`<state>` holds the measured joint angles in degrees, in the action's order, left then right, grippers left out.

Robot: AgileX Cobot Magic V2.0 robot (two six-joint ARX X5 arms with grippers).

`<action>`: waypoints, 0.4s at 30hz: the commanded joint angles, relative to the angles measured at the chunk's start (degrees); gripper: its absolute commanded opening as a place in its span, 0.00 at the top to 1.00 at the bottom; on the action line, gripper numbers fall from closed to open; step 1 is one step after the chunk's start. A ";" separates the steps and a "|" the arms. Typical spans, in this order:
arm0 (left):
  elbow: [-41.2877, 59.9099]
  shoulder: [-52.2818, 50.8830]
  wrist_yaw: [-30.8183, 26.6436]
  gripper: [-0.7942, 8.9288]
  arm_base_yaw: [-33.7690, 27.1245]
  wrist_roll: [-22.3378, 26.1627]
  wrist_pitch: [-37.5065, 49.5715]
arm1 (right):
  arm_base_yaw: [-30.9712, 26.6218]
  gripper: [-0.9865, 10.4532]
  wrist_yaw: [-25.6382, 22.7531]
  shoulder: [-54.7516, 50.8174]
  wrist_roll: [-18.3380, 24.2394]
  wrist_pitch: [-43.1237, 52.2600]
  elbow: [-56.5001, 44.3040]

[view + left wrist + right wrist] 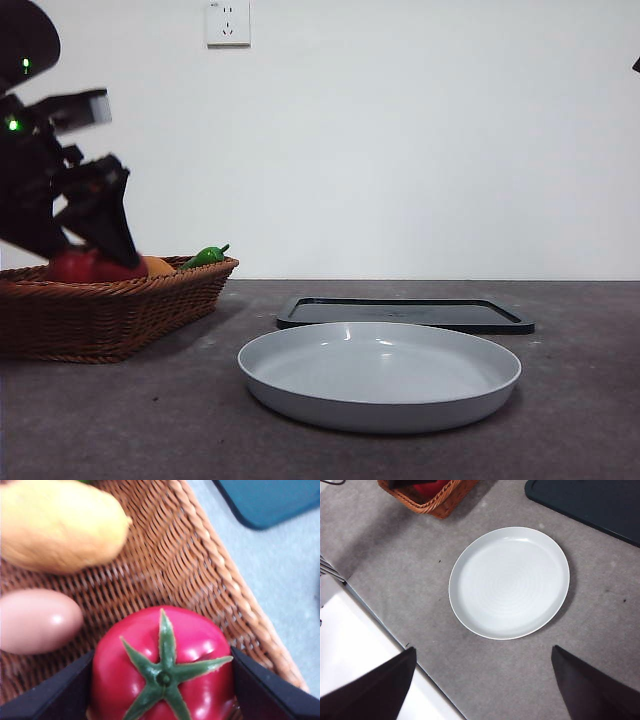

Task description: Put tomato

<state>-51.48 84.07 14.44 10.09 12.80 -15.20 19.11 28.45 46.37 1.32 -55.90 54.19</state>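
The red tomato (162, 670) with its green calyx lies in the wicker basket (200, 570) at the table's left. My left gripper (162, 654) is down in the basket, with one black jaw against each side of the tomato. In the front view this gripper (100, 235) hangs over the tomato (75, 266), which shows just above the basket's rim (120, 310). My right gripper (483, 649) is open and empty, high above the table over the grey plate (510, 582).
The basket also holds an orange-yellow fruit (55, 525), a pinkish egg-shaped thing (37, 620) and a green pepper (205, 256). The grey plate (380, 375) sits mid-table, with a flat black tray (405, 313) behind it. A white surface (350, 645) borders the table.
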 commanded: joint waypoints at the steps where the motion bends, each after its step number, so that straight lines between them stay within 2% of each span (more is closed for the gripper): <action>1: -2.89 -3.06 0.22 0.60 0.68 -0.66 0.07 | 0.26 0.54 0.11 0.37 0.44 0.55 1.16; 8: -4.33 -11.10 3.58 0.60 5.31 -3.28 -0.22 | 0.26 0.54 0.09 0.37 0.44 0.55 1.16; 12: -4.33 -13.42 3.65 0.60 11.28 -3.50 -0.39 | 0.26 0.54 0.07 0.37 0.44 0.55 1.16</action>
<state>-54.89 70.19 17.85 20.14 9.74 -15.77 19.11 28.45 46.37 1.32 -55.90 54.19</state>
